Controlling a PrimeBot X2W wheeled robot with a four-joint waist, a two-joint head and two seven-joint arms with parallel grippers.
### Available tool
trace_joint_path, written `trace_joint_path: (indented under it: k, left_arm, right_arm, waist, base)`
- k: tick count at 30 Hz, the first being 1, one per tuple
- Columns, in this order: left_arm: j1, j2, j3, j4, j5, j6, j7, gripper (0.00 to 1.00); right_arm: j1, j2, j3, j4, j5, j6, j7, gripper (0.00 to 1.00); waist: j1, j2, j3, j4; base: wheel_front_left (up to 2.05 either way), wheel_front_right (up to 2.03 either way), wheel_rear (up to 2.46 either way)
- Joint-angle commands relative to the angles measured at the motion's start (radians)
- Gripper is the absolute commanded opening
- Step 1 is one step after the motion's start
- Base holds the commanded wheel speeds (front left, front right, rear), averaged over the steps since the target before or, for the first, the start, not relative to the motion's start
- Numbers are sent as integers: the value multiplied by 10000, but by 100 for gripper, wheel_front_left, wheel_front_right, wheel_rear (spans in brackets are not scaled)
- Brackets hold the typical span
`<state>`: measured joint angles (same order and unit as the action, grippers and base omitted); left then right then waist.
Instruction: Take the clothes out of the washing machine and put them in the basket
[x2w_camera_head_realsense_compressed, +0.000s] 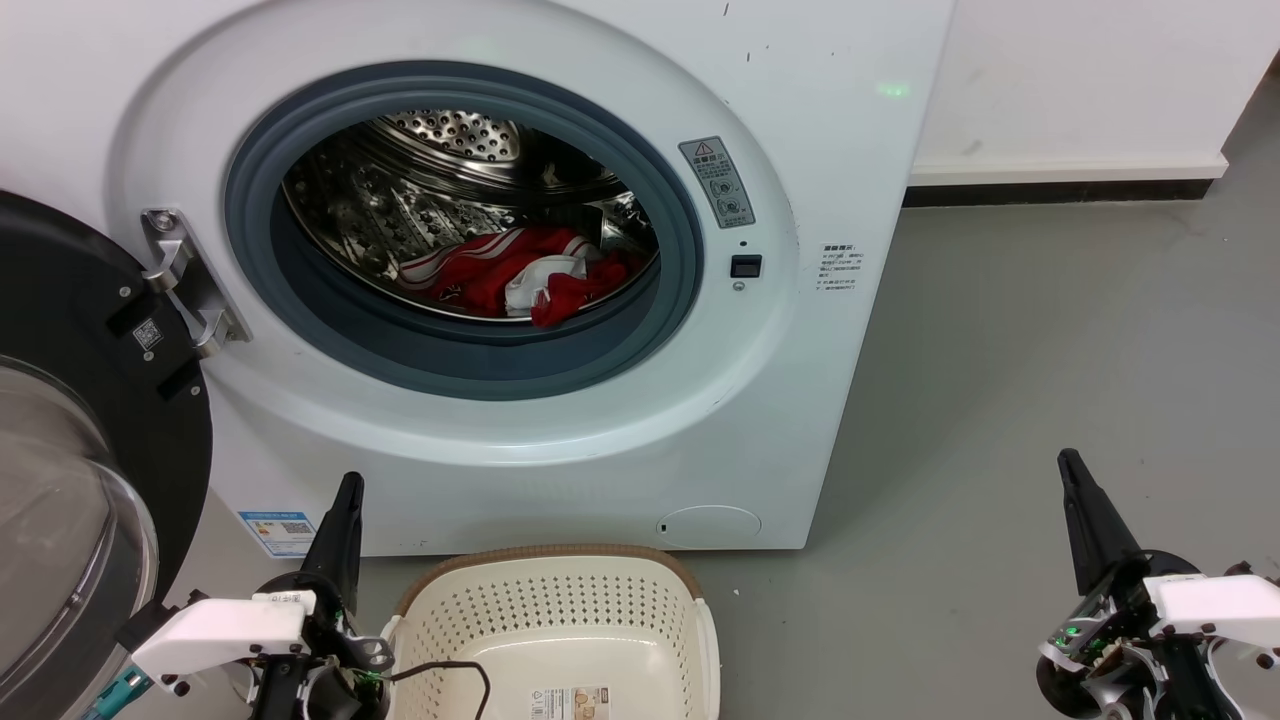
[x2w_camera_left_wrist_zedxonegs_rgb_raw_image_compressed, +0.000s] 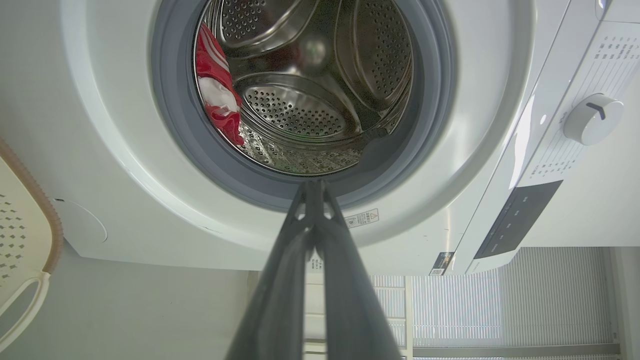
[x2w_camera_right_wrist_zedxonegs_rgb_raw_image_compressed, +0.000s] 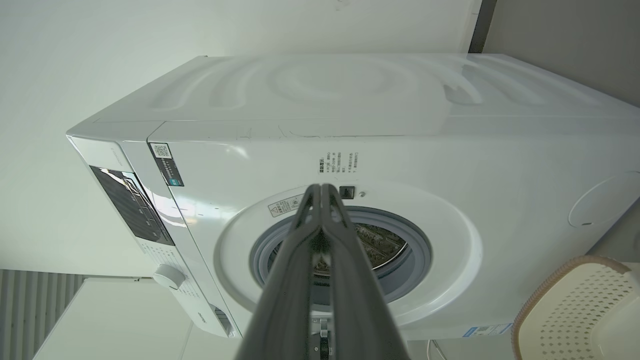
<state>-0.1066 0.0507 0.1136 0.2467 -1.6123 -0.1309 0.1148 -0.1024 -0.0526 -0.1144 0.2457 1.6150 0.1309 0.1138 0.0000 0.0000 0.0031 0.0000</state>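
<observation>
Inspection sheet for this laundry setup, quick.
Surface: grey floor, no spills seen.
Job's things: clothes in the drum of the washing machine; door open at left; basket in front, no clothes in it.
Clutter: nothing seen.
Tools: left tool shut, beside basket; right tool shut, far right; both hold nothing.
Cables: black cable loops from left arm over basket.
Surroundings: white wall, dark skirting.

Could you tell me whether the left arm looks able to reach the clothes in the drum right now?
Probably yes: the door is swung aside, nothing blocks the porthole, and the shut left gripper points toward it; the clothes lie low in the drum.
</observation>
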Motion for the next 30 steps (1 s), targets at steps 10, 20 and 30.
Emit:
trace_joint_path:
  k: [10, 20, 30]
  left_arm:
    - [-49, -21, 26, -12, -14, -28, 8, 0]
    - [-49, -21, 26, -12, -14, -28, 8, 0]
    - [67, -6, -94, 92, 2, 4, -62, 100]
  right_arm:
    - [-131, 37, 4, 16, -45, -3, -3, 0]
    - [-132, 37, 5, 16, -45, -3, -3, 0]
    - [100, 4, 30, 61, 7, -2, -64, 100]
  waist:
    - [0, 0, 0, 0]
    - [0, 0, 0, 0]
    - [0, 0, 2, 0]
  base:
    - [0, 0, 0]
    - [0, 0, 0]
    - [0, 0, 0]
